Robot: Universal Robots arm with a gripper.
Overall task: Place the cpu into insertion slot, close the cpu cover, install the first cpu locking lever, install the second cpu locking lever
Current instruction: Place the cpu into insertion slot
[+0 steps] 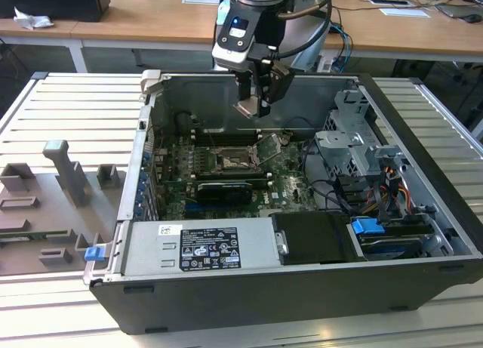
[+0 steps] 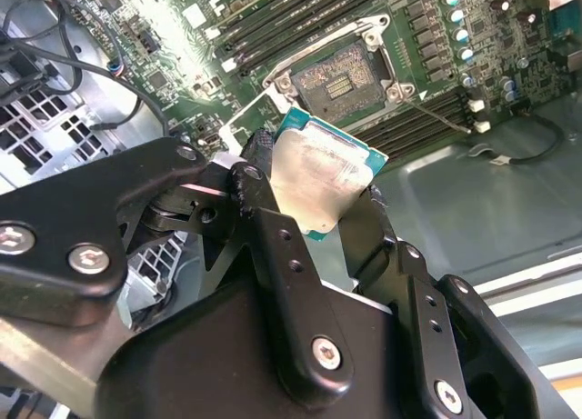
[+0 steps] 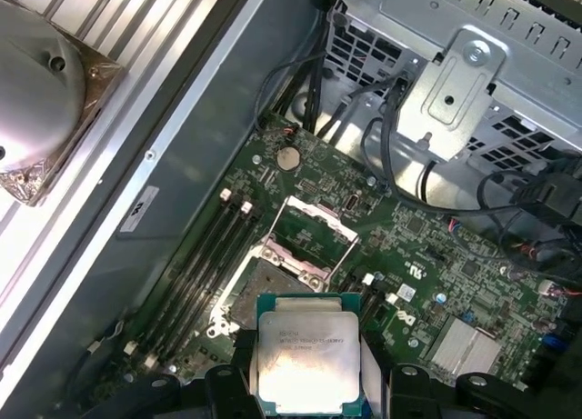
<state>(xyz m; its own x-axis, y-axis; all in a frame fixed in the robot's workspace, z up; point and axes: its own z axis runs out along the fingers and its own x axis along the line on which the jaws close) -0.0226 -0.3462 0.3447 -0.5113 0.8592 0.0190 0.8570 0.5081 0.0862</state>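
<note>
My gripper (image 1: 255, 103) hangs above the open computer case, shut on the cpu (image 1: 248, 109). In both wrist views the cpu (image 2: 320, 178) (image 3: 307, 355) is a flat silvery square with a green edge, pinched between two black fingers (image 2: 261, 160). Below it, on the green board, lies the insertion slot (image 1: 229, 161) (image 2: 341, 78) (image 3: 269, 279), a dark square socket with a metal rim and nothing in it. The cpu cover (image 1: 270, 146) (image 3: 315, 226) stands tilted up from the socket's edge, hinged open. The cpu is well above the socket and apart from it.
Long memory slots (image 1: 226, 135) run beside the socket, and a black graphics card (image 1: 223, 191) lies in front of it. A drive cage (image 1: 351, 140) with cables fills the exterior view's right. A power supply (image 1: 200, 246) sits at the front. A grey fixture tray (image 1: 53, 204) is outside the case.
</note>
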